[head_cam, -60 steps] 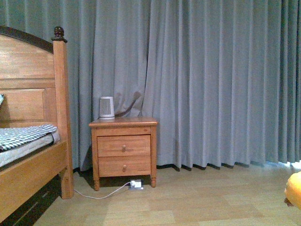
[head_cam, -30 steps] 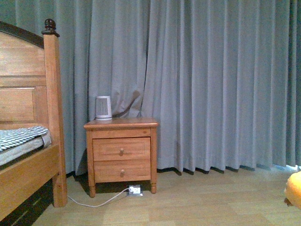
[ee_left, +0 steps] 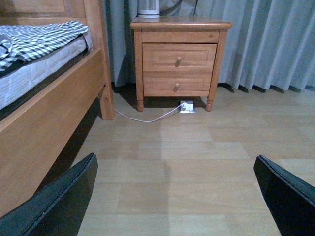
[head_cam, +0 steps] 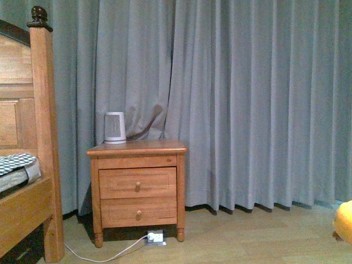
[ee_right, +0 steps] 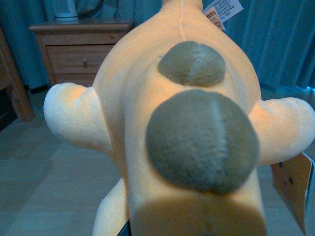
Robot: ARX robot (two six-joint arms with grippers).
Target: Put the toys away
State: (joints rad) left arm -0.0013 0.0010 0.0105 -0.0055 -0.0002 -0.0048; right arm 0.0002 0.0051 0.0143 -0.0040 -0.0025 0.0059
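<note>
The plush toy (ee_right: 182, 123) is yellow-orange and soft, and it fills almost all of the right wrist view. It has two round grey-brown patches, one above the other. A stubby bit sticks out on each side. A paper tag (ee_right: 224, 9) shows at its far end. The nightstand (ee_right: 81, 46) stands well behind it. The toy hides the right hand, so I cannot tell if that hand is closed on it or not.

In the front view only a small bit of the toy (head_cam: 345, 221) peeks in, low down and far to the right of the nightstand (head_cam: 137, 190).

The left hand (ee_left: 174, 158) is wide open. Its two dark fingers (ee_left: 64, 201) are far apart with only the wood floor (ee_left: 187, 167) between them. It hangs over the floor, well in front of the nightstand.

The nightstand is wood and has two drawers, both closed. A small white heater (head_cam: 114, 127) stands on top of it, near its left back corner. A grey curtain (head_cam: 247, 99) hangs behind it. A plug block (head_cam: 155, 237) lies on the floor under it, and a white cord (ee_left: 147, 118) runs from there toward the bed (ee_left: 54, 93). The bed is just left of the nightstand, with a checked blanket (ee_left: 44, 38) on it
</note>
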